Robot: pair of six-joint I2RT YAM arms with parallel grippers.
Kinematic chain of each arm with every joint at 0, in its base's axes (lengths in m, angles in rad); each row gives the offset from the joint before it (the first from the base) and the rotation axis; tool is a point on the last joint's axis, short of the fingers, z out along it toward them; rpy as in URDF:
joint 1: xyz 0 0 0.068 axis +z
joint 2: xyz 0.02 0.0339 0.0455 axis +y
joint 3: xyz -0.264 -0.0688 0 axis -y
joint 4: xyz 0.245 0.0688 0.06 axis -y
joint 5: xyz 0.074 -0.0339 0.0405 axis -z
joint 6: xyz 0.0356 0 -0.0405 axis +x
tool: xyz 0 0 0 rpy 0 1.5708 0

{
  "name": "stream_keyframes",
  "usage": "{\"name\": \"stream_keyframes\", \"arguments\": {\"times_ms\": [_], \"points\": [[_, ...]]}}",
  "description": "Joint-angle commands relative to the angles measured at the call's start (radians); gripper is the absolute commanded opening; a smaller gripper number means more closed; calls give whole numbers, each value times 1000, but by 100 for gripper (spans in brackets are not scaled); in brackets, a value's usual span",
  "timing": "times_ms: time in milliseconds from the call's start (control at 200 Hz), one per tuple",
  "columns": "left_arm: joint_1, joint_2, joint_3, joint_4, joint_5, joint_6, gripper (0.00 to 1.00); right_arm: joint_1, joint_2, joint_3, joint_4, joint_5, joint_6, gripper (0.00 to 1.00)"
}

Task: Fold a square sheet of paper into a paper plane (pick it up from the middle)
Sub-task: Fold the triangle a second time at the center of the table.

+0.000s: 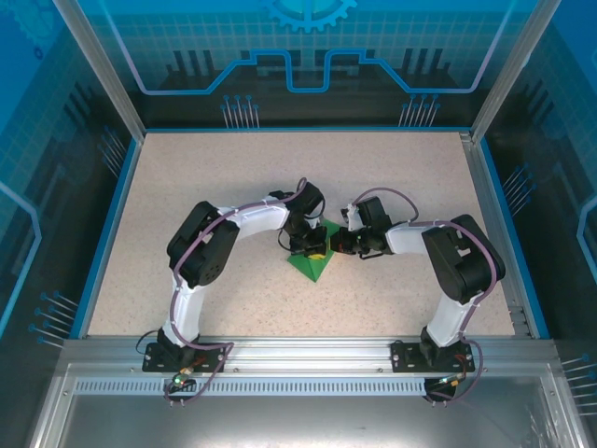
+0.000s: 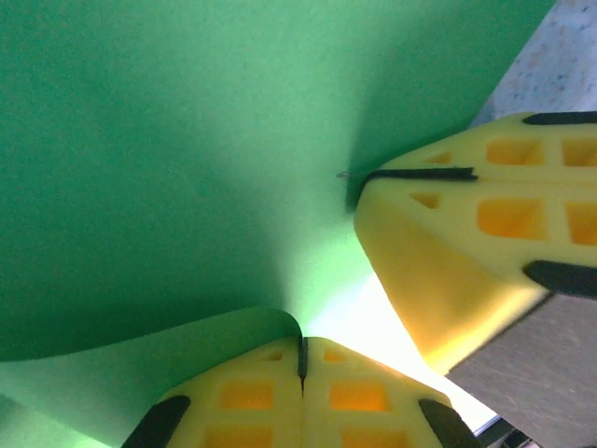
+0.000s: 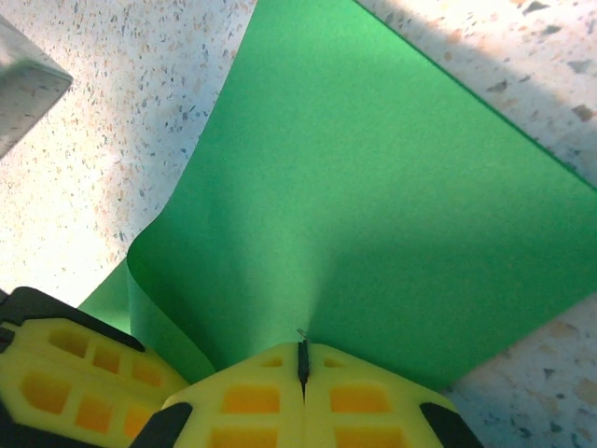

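Green square sheet of paper (image 1: 311,266) sits about midway between the left and right edges of the tabletop (image 1: 187,187), somewhat nearer the near edge than the far one, with both arms bent inward so that their tips meet over it. From above it reads as a pointed green shape whose tip faces the near edge, partly hidden under the two grippers. The left gripper (image 2: 302,355) has its yellow fingers pressed together with no gap, and the paper's edge is pinched in the seam between them; the sheet curls up and over just beside its tips. The right gripper (image 3: 302,359) is likewise closed tight, its two yellow fingers meeting on a line where the green paper runs in between them. In the left wrist view the right gripper's fingers come in from the right side and clamp the sheet close to the left gripper's hold, the two pairs of fingertips near each other but apart. In the right wrist view the paper rises from the speckled tabletop toward the fingers, puckered at the pinch, with one flap bent over on the left and a straight edge running along the right.
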Motion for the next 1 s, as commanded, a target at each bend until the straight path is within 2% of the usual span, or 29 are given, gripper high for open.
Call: {"name": "stream_keyframes", "arguments": {"times_ms": [0, 995], "points": [[6, -22, 5, 5, 3, -8, 3, -16, 24, -23, -36, 8, -18, 1], [-5, 44, 7, -20, 62, 57, 3, -18, 22, -21, -52, 0, -33, 1]]}}
